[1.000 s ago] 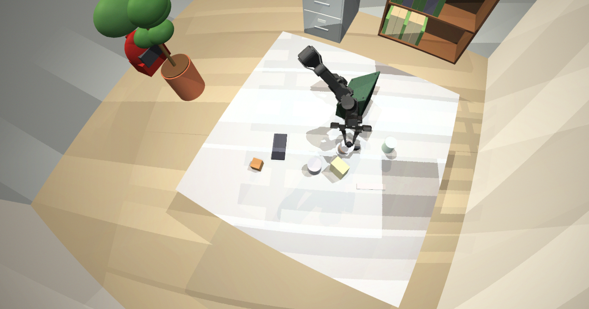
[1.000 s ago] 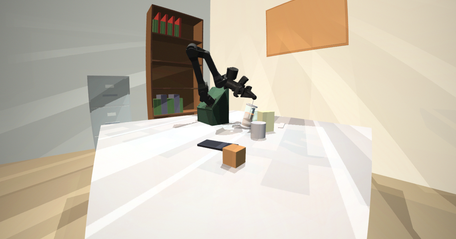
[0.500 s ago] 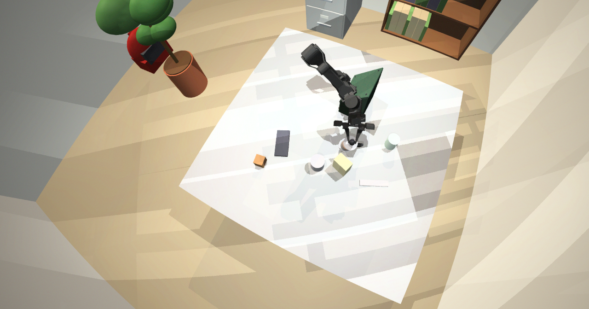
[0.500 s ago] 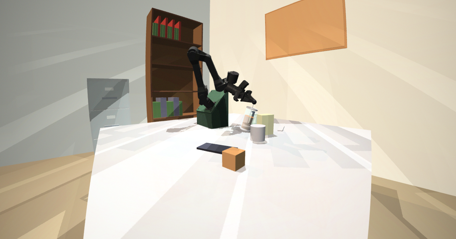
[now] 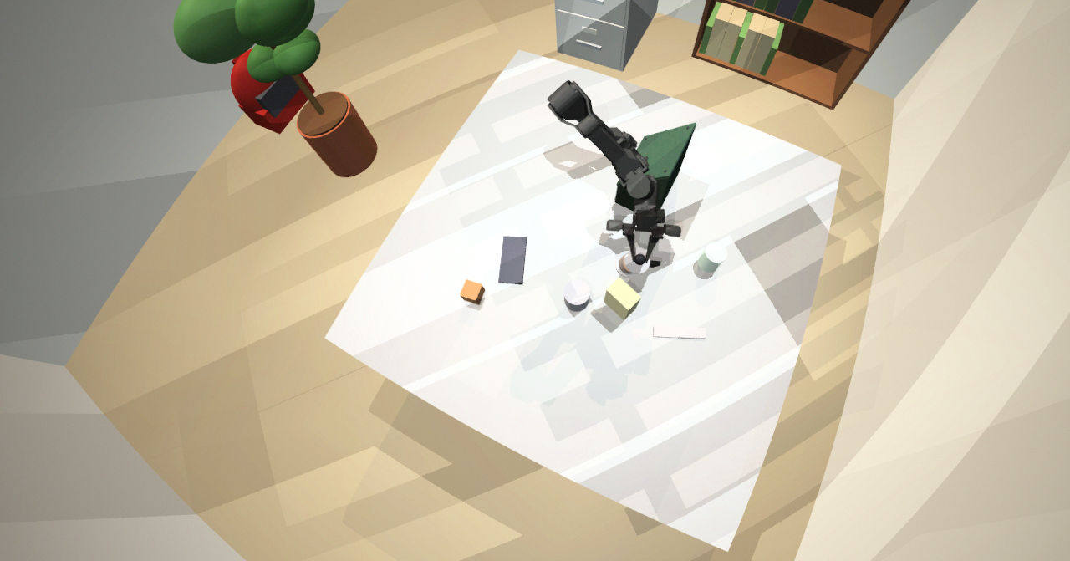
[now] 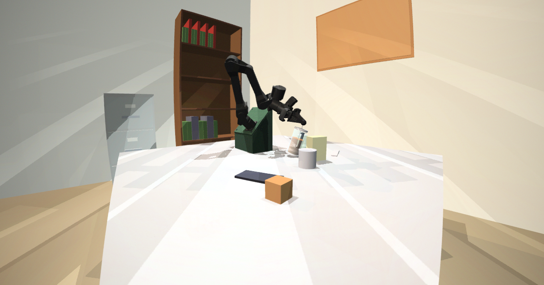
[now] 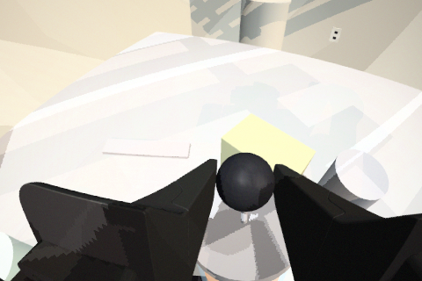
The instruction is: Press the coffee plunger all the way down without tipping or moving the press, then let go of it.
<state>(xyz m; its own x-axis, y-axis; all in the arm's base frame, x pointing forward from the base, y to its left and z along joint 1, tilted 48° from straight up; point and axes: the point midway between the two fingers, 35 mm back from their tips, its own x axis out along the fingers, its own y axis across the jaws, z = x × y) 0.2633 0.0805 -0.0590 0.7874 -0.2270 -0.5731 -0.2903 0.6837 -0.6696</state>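
Coffee press of clear glass [image 6: 297, 142], holding brown liquid, stands on the white worktop [image 6: 235, 222] just in front of the dark green wedge-shaped arm base [image 6: 253, 131]. In the exterior view its body appears tilted, the top leaning away from the base. Black round plunger knob [image 7: 245, 182] sits close above the grey lid [image 7: 245, 246], with only a short length of thin rod visible between them. The black two-fingered tool [image 7: 245, 188] is clenched on the knob, one finger [image 7: 176, 241] on each side and touching it.

Pale yellow cube [image 5: 621, 297] lies just beside the press; a light grey cylinder [image 5: 578, 294] stands next to the cube. A pale green cylinder [image 5: 710, 260] stands apart towards the worktop edge. A dark flat rectangular slab [image 5: 512, 259], a small orange cube [image 5: 471, 290] and a thin white flat card [image 5: 678, 332] lie well apart from the press
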